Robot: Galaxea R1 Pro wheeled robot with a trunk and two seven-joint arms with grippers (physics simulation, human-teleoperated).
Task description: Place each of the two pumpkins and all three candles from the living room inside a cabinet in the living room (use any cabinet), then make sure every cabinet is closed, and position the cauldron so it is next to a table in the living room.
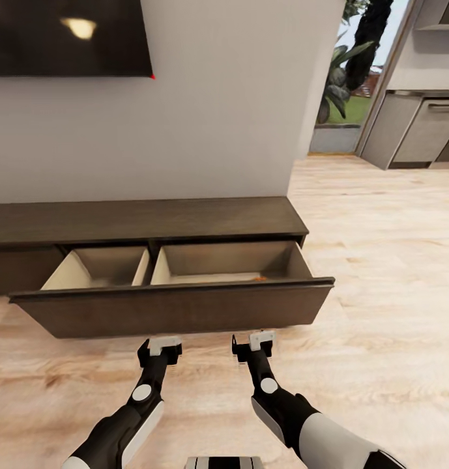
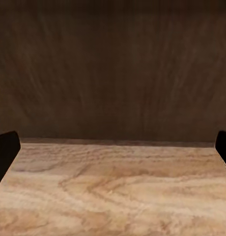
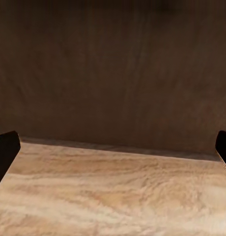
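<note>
Facing open cabinet (image 1: pixel 172 306) drawer, both arms lined up at its front. Left fingers (image 1: pixel 160 347) and right fingers (image 1: pixel 253 343) spread wide, grasping nothing, drawer front just ahead of fingertips. Orange speck inside drawer, possibly pumpkin (image 1: pixel 260 277).

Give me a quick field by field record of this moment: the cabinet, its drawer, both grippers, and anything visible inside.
cabinet: long, low, dark brown, against the wall
drawer: pulled open, two pale compartments
drawer contents: small orange patch at the right compartment's front edge, too little visible to identify
left gripper: open, empty, just before the drawer front
right gripper: open, empty, just before the drawer front
floor: light wood
</note>
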